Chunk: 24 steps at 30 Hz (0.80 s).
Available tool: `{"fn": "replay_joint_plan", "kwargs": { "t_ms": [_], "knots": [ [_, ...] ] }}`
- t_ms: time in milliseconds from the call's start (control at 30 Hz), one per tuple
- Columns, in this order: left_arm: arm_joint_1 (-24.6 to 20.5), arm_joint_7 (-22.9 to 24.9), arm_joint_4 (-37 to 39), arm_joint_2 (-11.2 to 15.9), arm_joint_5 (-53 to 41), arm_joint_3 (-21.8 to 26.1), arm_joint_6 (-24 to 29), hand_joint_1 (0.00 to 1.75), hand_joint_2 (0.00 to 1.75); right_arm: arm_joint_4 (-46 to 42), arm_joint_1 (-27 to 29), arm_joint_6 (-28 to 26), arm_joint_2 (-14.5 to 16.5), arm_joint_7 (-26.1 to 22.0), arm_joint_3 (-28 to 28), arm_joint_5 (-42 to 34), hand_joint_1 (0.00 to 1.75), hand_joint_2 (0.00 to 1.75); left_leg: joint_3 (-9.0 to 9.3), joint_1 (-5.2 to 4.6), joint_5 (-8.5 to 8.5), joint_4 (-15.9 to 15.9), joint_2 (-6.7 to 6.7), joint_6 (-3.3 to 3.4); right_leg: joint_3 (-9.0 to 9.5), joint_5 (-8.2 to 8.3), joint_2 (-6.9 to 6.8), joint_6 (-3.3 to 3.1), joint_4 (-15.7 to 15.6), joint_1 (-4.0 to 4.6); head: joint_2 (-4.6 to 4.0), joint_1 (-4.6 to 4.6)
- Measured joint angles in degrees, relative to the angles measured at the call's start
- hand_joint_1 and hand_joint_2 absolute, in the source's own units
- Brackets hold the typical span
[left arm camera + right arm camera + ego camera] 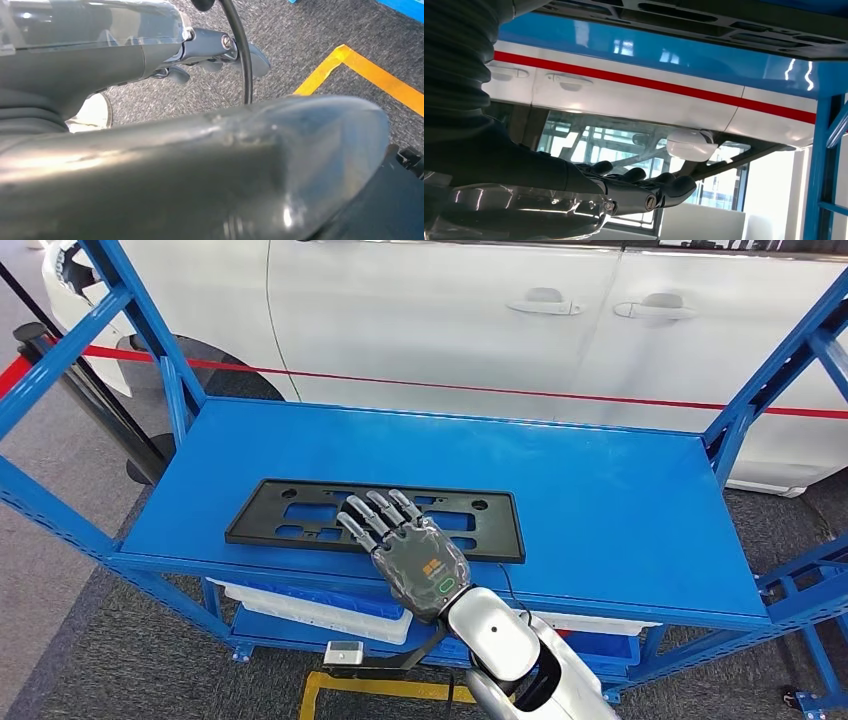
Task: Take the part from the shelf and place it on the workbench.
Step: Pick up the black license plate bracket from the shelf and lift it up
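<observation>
A white car [480,320] stands behind red barrier tape [450,388].

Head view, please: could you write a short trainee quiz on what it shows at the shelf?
1. True or false: the black part lies flat on the top board of the blue shelf.
2. Which hand is stretched over the part, fingers apart and gripping nothing? A. left hand B. right hand C. a person's hand
3. Fill in: behind the shelf stands a white ___ behind red barrier tape.

Key: 1 true; 2 B; 3 car.
</observation>
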Motion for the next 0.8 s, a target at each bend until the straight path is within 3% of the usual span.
{"fn": "replay_joint_plan", "kwargs": {
  "t_ms": [800],
  "knots": [
    [1.4, 2.3, -2.0, 0.0, 2.1, -2.2, -1.9, 0.00, 0.00, 7.6, 3.7, -0.2, 0.7, 0.8, -2.5, -1.3, 0.00, 1.75, 0.01, 0.00, 0.00, 0.0, 0.01, -0.01, -0.01, 0.00, 0.00, 0.00, 0.0, 0.00, 0.00, 0.00]
  ]
}}
